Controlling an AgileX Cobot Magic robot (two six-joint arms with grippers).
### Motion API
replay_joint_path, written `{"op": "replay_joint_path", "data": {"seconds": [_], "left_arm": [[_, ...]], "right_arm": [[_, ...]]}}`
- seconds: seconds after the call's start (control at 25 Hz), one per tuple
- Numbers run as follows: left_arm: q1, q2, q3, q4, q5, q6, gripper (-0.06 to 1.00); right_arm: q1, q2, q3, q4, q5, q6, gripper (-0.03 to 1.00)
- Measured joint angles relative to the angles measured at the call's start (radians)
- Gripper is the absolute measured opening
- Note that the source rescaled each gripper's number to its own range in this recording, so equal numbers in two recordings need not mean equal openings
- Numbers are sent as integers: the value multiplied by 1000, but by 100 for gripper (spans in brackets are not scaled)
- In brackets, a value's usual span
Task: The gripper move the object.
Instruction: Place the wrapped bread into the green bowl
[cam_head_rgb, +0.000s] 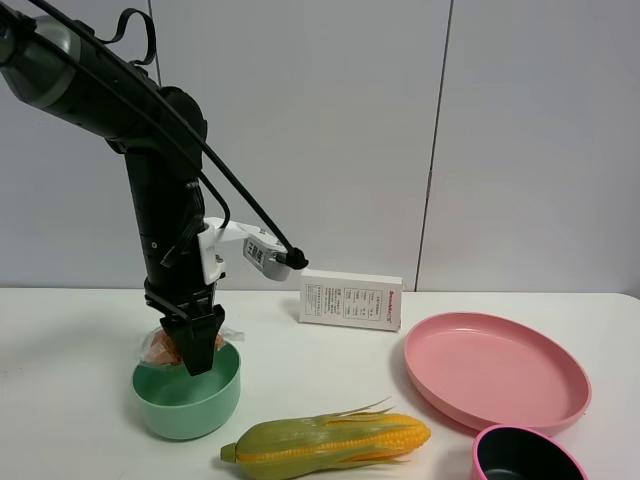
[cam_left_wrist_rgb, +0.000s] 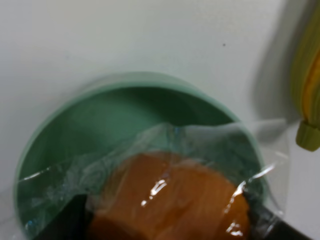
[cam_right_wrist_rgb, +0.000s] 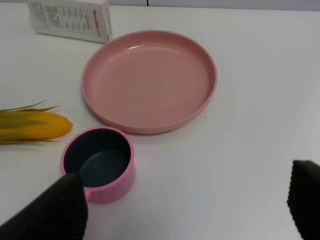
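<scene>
- The object (cam_left_wrist_rgb: 170, 200), orange in clear wrap, sits pinched in my left gripper (cam_head_rgb: 197, 358), jaws closed on its sides, at the green bowl (cam_head_rgb: 190, 408)'s mouth, near left
- I judge this mid-placing; next, a vertical move down into the bowl
- My right gripper (cam_right_wrist_rgb: 185, 190) hangs wide open, empty
- White table (cam_head_rgb: 60, 400), pale panelled wall (cam_head_rgb: 400, 120) behind

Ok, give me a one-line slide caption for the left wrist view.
Left gripper holds the plastic-wrapped orange bun over the green bowl, corn cob nearby.
</scene>
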Motion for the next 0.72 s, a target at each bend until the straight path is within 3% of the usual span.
{"op": "replay_joint_path", "data": {"seconds": [0.44, 0.48, 0.52, 0.56, 0.72], "left_arm": [[0, 19, 0, 10, 0, 0, 29], [0, 19, 0, 10, 0, 0, 34], [0, 19, 0, 10, 0, 0, 49], [0, 19, 0, 10, 0, 0, 57], [0, 19, 0, 10, 6, 0, 69]], "right_arm": [[0, 0, 0, 0, 0, 0, 100], [0, 0, 0, 0, 0, 0, 100], [0, 0, 0, 0, 0, 0, 100], [0, 0, 0, 0, 0, 0, 100], [0, 0, 0, 0, 0, 0, 100]]}}
